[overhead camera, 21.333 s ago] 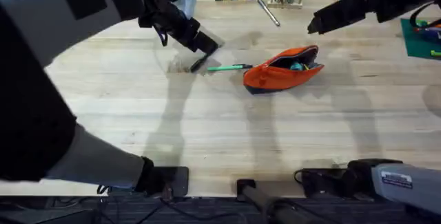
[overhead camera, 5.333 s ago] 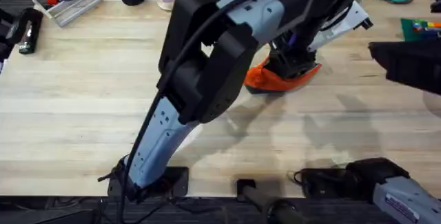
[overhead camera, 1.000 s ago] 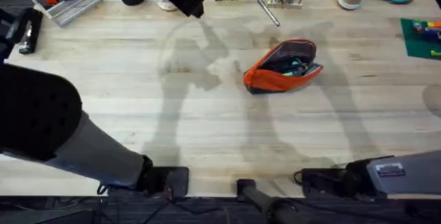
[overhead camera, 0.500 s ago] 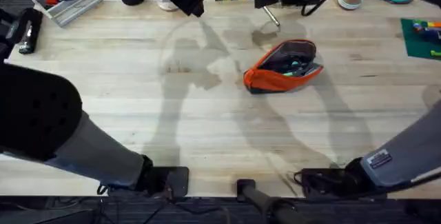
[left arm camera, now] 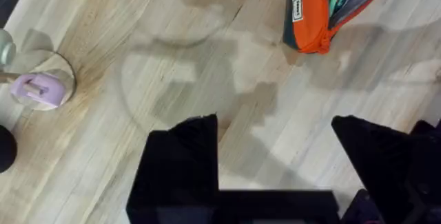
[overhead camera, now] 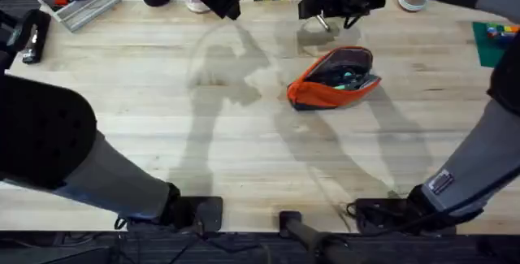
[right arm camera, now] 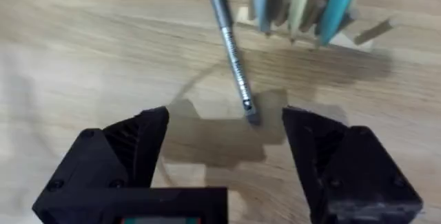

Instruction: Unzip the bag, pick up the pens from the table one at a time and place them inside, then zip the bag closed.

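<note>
Above the slim silver-grey pen [right arm camera: 232, 53] on grained wood, both pincers gape, fabric bag [overhead camera: 333, 79] unzipped.

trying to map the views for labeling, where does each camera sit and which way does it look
Overhead: above the arm bases, looking down and forward over the table; both arms show, right tool above the silver pen.
Left wrist: on the left arm, facing down; left tool open, orange bag beyond.
Right wrist: on the right arm, facing down; open fingers frame the pen.
Shared: overhead and left wrist both show the open bag.
</note>
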Tool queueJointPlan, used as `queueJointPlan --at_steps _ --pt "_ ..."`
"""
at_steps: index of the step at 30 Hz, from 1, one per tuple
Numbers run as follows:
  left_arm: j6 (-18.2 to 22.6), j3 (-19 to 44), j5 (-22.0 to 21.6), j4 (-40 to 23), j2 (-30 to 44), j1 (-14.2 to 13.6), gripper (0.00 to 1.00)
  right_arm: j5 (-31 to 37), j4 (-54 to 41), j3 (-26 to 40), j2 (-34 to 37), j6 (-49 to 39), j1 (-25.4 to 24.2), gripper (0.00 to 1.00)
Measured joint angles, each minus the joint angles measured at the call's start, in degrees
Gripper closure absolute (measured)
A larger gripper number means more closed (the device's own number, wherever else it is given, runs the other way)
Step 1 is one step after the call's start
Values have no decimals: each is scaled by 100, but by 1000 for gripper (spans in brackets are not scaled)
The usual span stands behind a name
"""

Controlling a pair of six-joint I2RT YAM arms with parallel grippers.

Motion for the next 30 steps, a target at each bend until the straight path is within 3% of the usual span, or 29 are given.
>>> queueJointPlan --at_steps 10,30 --pt "0 -1 0 0 0 0 5 614 239 0 106 228 182 4" --pt "0 -1 -22 0 0 0 6 1050 615 0 479 703 374 4"
